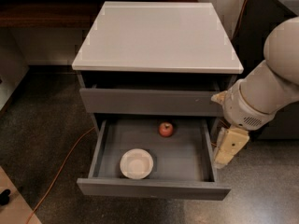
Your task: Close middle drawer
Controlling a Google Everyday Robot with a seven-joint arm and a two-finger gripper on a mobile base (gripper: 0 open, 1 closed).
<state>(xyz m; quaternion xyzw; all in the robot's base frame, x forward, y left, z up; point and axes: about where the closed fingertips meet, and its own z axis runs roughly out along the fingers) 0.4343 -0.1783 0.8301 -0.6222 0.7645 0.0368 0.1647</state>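
The middle drawer of the white-topped cabinet is pulled far out toward me, its flat dark-grey front at the bottom. In its grey tray lie a small red apple near the back and a white bowl near the front left. The uppermost drawer front stands slightly out just beneath the top. My gripper hangs pointing down from the cream arm, just outside the drawer's right side wall, near its front half.
An orange cable runs over the dark speckled floor left of the cabinet. A dark unit stands at the right behind my arm. A dark wooden shelf runs along the back left. A small black object lies at the bottom left.
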